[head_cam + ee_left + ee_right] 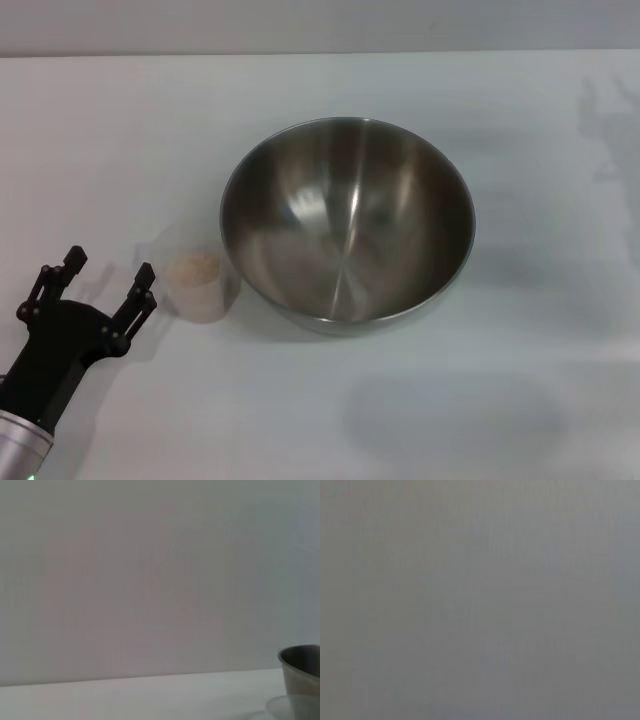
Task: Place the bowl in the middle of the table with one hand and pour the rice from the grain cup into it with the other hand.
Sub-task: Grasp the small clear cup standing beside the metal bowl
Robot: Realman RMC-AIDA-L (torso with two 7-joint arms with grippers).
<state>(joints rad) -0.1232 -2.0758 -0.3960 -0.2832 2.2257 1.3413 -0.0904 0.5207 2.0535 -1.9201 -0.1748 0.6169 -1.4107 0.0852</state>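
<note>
The bowl point(347, 222) sits mouth-up near the middle of the white worktop point(520, 400), empty inside. Just beside its left flank stands the cup point(199, 283), upright, with rice point(193, 268) inside; whether the two touch I cannot tell, nor which way the cup's lip points. The left end effector point(108, 276) reaches in from the near-left corner, fingers spread wide and aimed past the left of the cup, close to it but apart, holding nothing. The right arm is out of sight.
</note>
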